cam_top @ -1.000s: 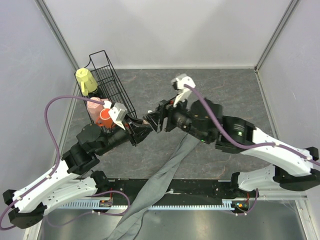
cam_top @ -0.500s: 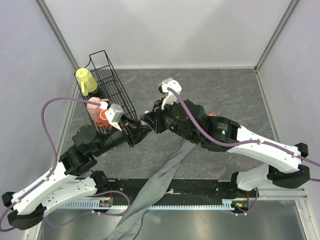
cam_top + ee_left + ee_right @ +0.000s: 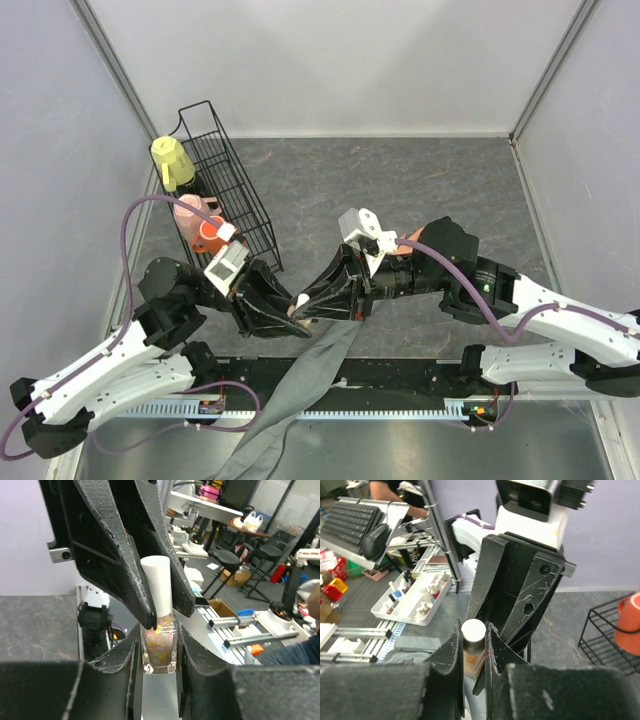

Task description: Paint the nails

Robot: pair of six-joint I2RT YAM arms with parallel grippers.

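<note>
While between fingers (image 3: 120,667), glittery bottle (image 3: 160,647)

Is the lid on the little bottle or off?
On. The white cap sits on the bottle, the right gripper pinching it, the left gripper holding the glass. How tight, cannot tell.

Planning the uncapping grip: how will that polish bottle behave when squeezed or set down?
Probably rigid and breakable: the polish bottle looks like clear glass. Likely slippery: smooth walls, pinched only by the left gripper. Narrow with a tall white cap, it may tip if set down.
</note>
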